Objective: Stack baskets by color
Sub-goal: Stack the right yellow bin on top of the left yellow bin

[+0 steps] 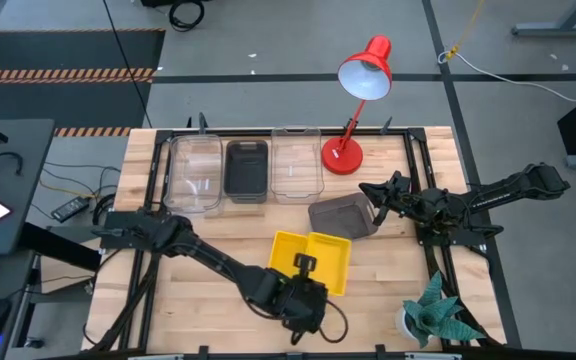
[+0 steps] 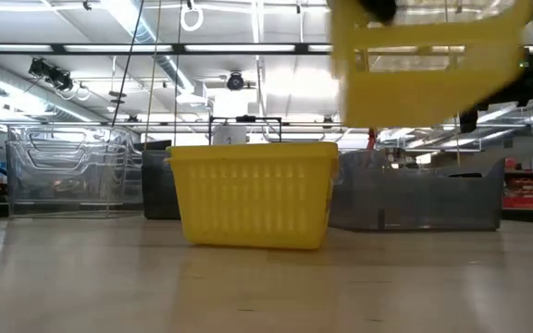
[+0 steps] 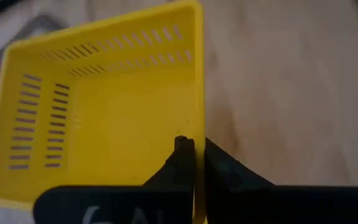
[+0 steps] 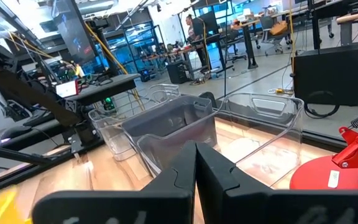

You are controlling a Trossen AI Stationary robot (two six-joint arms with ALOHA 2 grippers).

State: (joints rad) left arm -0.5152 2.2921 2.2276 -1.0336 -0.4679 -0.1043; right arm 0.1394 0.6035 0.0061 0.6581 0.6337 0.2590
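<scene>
Yellow slotted plastic basket (image 3: 98, 118), raised clear of the bench (image 1: 218, 285) near its front edge, is held by the left pincer (image 1: 306, 268), whose fingers are closed on its rim. A second yellow basket (image 1: 333, 262) rests just beside it on the bench. Current step, by judgement: carrying one yellow onto the other. Next: align rims above the resting basket, lower, release. The right pincer (image 1: 376, 195) is closed on the grey plastic basket (image 1: 343, 216), right of centre.

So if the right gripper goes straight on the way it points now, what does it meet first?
The right gripper holds a grey basket by its rim. Straight beyond that, the first thing is probably the clear basket at the table's back, though depth is hard to judge.
</scene>
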